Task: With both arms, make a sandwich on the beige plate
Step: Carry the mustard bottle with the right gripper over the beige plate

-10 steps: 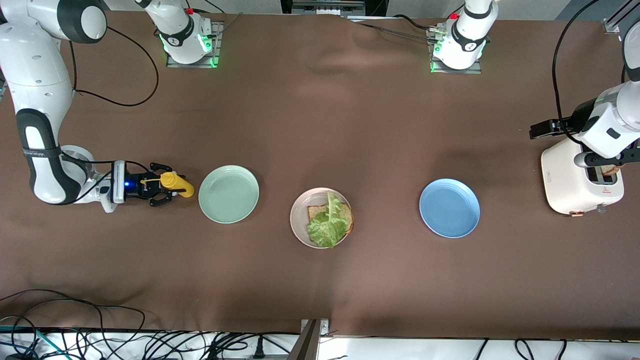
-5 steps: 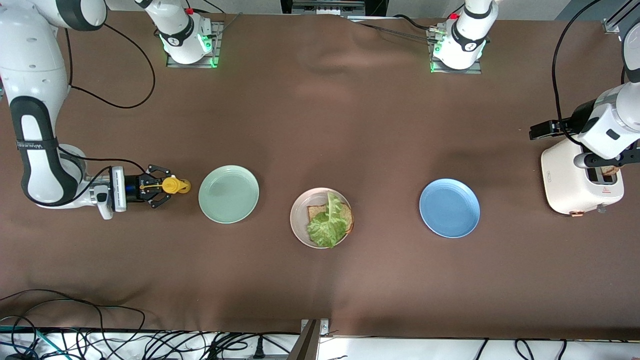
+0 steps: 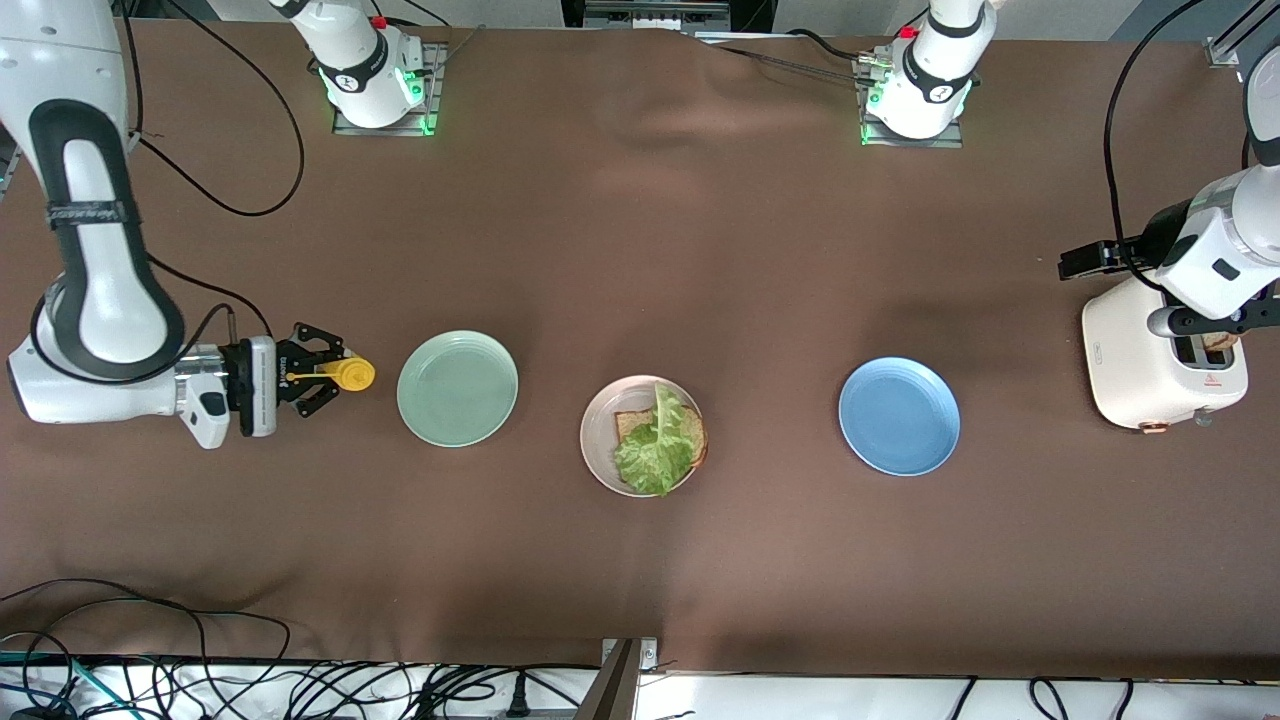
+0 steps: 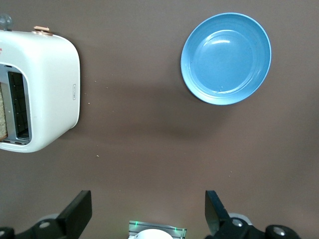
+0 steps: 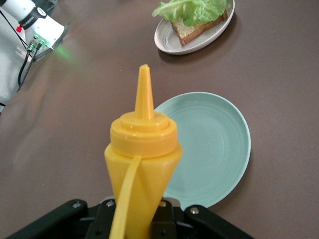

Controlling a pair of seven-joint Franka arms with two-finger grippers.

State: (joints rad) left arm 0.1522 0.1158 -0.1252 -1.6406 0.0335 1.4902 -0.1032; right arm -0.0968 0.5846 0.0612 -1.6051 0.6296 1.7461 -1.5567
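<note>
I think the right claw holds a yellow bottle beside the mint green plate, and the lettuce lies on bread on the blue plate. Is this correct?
Not quite. The lettuce and bread lie on the beige plate, as the front view shows; the blue plate holds nothing. The right claw does hold the yellow bottle beside the mint green plate.

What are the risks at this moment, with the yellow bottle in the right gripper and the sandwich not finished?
1. The right gripper holds the yellow squeeze bottle low on its body, so it might tip or squirt early over the mint green plate.
2. The lettuce leaf hangs over the bread slice toward the beige plate rim; a touch could drag it off.
3. The left gripper, open, hangs near the toaster and may bump it.
</note>
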